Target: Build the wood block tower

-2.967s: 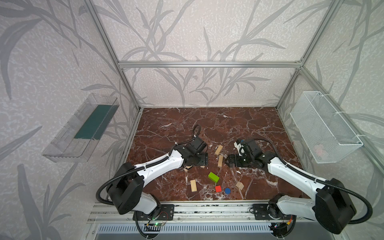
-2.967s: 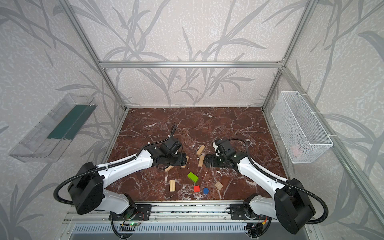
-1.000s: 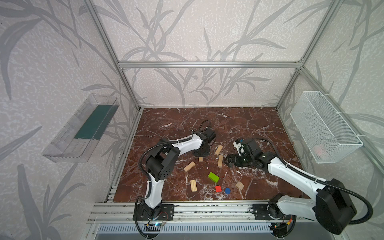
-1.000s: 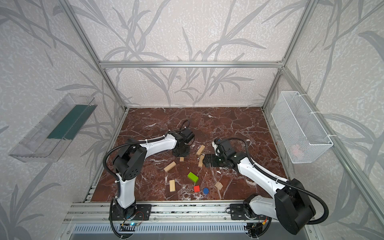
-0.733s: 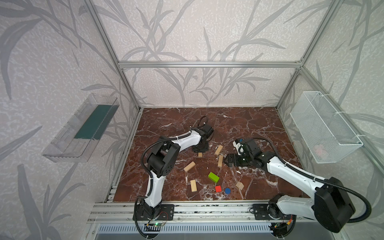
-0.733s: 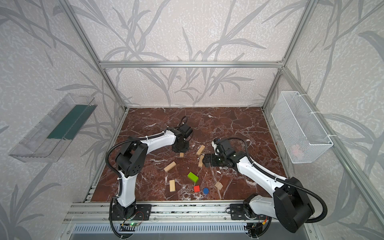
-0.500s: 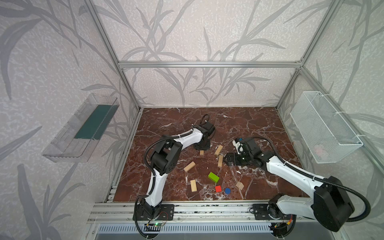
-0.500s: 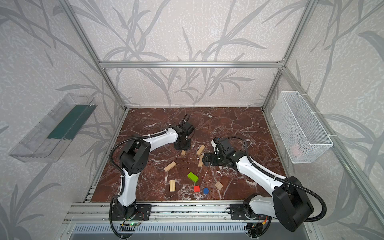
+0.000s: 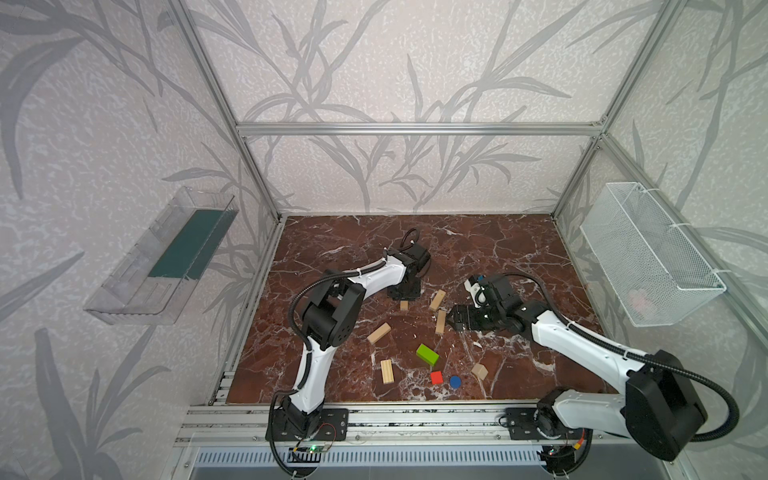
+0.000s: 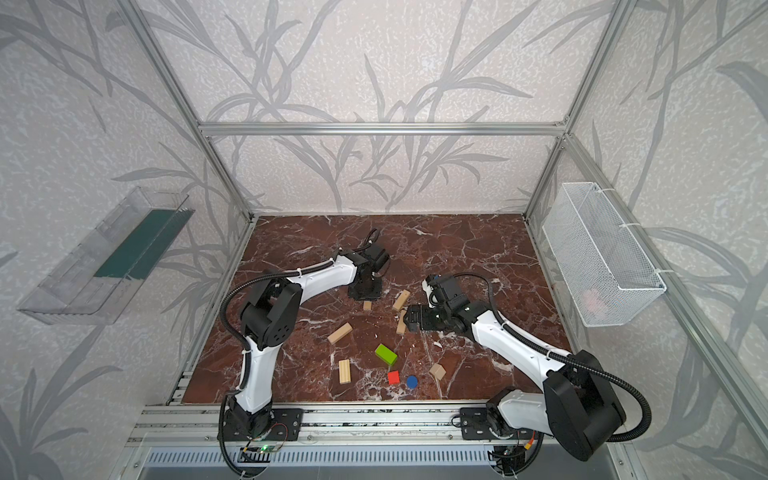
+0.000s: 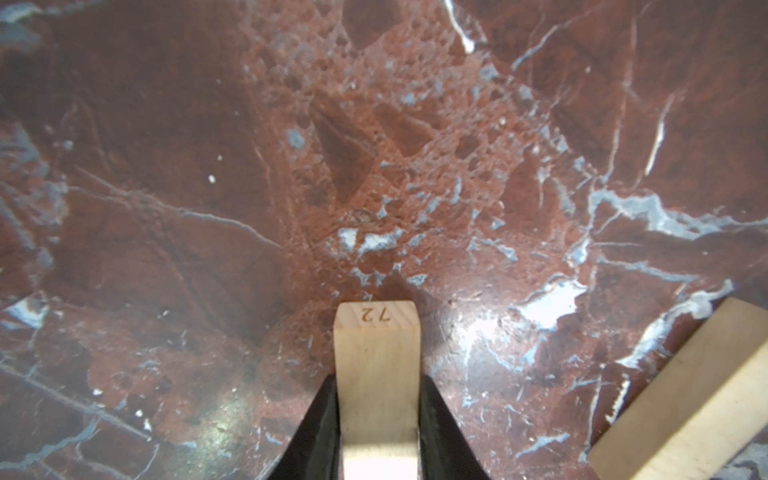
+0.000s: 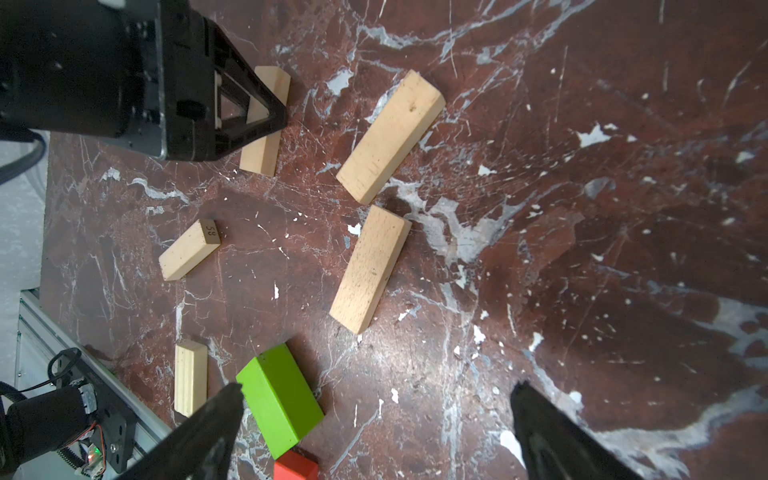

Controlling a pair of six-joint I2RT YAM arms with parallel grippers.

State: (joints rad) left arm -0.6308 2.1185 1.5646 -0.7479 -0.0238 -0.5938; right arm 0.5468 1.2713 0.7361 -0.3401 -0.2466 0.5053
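The left gripper (image 11: 376, 386) has its jaws against both sides of a light-wood oblong plank (image 11: 376, 336) on the red-brown marble table (image 9: 498, 249). The right gripper (image 12: 376, 388) stands wide open and holds nothing. The lime-green brick (image 12: 278, 399), red cube (image 9: 436, 377) and blue disc (image 9: 455, 381) lie apart on the table, not yet stacked.

Left gripper (image 9: 404, 296) moved back from the table's (image 9: 498, 249) middle, light-wood plank (image 9: 403, 306) carried along, elbow folded upward.

Leaf-patterned grey walls (image 9: 395, 62) enclose a red marble floor (image 9: 498, 241); a clear shelf (image 9: 124, 299) left, wire basket (image 9: 648, 257) right
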